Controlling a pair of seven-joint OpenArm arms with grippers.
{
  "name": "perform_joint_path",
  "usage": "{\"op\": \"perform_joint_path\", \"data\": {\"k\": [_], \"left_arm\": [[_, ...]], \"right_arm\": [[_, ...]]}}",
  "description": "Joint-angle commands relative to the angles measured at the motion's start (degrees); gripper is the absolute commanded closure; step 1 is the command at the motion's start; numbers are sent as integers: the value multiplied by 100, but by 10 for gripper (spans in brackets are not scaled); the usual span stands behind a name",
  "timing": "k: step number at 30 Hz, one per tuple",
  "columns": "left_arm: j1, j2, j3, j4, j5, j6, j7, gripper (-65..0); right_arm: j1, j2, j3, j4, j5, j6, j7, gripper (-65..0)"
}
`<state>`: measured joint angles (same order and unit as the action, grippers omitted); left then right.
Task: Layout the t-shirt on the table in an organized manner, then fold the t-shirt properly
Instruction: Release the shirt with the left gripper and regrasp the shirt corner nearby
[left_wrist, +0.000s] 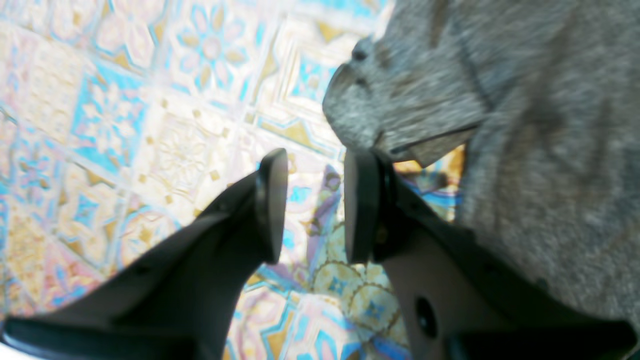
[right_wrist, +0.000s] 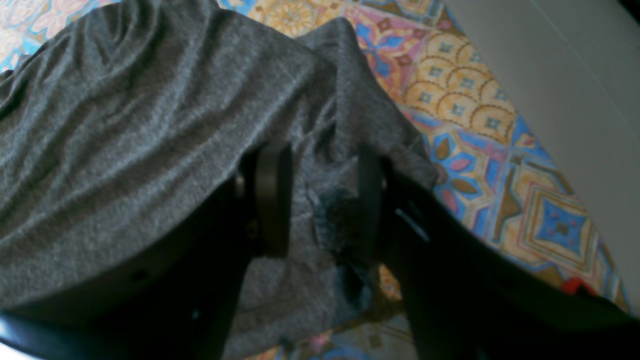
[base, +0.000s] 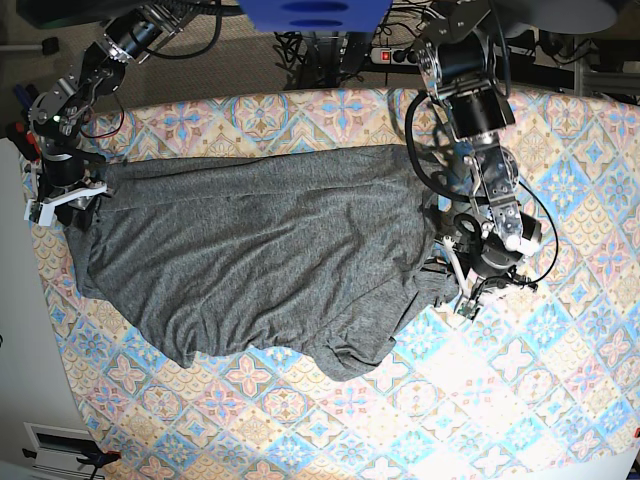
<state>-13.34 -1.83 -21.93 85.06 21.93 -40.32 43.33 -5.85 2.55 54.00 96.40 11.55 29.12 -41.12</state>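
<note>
The dark grey t-shirt (base: 260, 260) lies spread but wrinkled across the patterned table (base: 520, 400), with its lower edge rumpled. My left gripper (base: 462, 296) hangs at the shirt's right edge. In the left wrist view this gripper (left_wrist: 316, 190) is open and empty over bare cloth, and a shirt flap (left_wrist: 410, 110) touches the tip of its right finger. My right gripper (base: 62, 205) is at the shirt's far left corner. In the right wrist view it (right_wrist: 324, 200) stands open over the shirt (right_wrist: 150, 125), with bunched fabric between the fingers.
The table's left edge and the grey floor (right_wrist: 575, 75) lie close beside my right gripper. A small red object (right_wrist: 575, 286) sits near that edge. Cables run by the arms at the table's far side.
</note>
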Motion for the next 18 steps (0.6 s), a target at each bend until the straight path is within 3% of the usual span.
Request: {"op": "perform_joint_path", "data": {"k": [1, 3, 10, 14, 18], "left_arm": [[-244, -24, 18, -18, -53, 32, -118, -194], [-393, -121, 18, -220, -53, 32, -135, -204], [-666, -138, 18, -308, -105, 32, -162, -347], [-674, -130, 18, -317, -132, 32, -162, -350], [-630, -94, 18, -598, -650, 32, -144, -351]], "right_arm": [[62, 84, 11, 123, 80, 19, 143, -210], [62, 84, 11, 123, 71, 19, 143, -210], [62, 84, 2, 123, 71, 19, 143, -210], [70, 84, 2, 114, 71, 19, 143, -210], [70, 66, 2, 114, 71, 19, 143, -210]]}}
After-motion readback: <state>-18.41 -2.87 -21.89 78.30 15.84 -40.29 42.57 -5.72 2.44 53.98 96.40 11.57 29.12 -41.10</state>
